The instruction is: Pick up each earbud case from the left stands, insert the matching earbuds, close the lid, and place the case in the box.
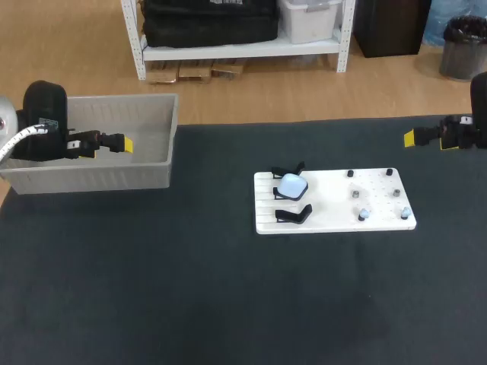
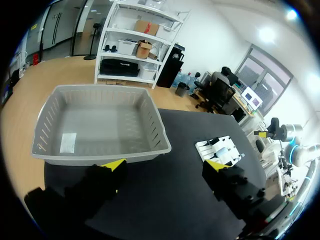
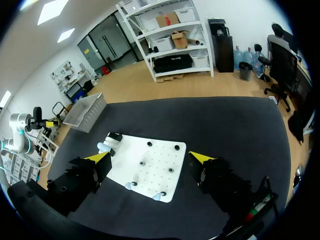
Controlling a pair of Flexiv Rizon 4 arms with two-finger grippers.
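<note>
A light-blue earbud case [image 1: 291,185] sits on the middle black stand at the left end of the white board [image 1: 335,190]. The lower black stand [image 1: 293,214] holds nothing. Two pale earbuds [image 1: 364,214] [image 1: 405,212] stand on pegs along the board's near right edge. My left gripper [image 1: 125,144] hangs open over the grey bin [image 1: 91,179], far left of the board. My right gripper [image 1: 410,138] is open and empty, off the board's far right corner. The right wrist view has the board [image 3: 155,177], case [image 3: 105,146] and earbuds [image 3: 131,185] ahead of its gripper [image 3: 150,157].
Several dark pegs [image 1: 354,195] dot the right half of the board. The empty bin [image 2: 160,130] lies below and ahead of my left gripper [image 2: 165,167], with the board [image 2: 220,150] to the right of it. Dark mat [image 1: 190,289] covers the table.
</note>
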